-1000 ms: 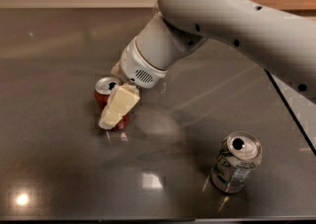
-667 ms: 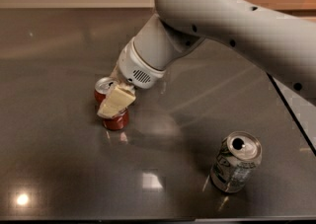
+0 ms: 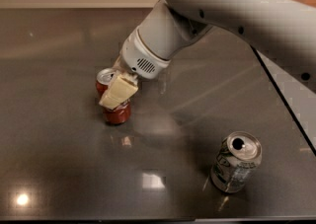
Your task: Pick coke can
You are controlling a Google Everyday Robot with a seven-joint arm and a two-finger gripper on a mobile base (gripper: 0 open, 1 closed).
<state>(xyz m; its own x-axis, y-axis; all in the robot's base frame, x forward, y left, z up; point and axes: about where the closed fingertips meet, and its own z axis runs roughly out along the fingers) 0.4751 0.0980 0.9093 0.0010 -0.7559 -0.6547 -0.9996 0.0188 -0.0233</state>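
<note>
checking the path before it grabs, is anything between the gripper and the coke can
Nothing visible does. The gripper is right at the coke can, overlapping its side in the camera view. The only other thing on the table, a silver-and-green can, sits well apart, toward the right of the picture and nearer the camera.

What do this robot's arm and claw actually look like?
The arm is a thick, smooth, off-white tube with small black dots, ending in a wrist cuff with a vent grille. Its claw, at the coke can, is pale cream and wedge-shaped. No cables show.
</note>
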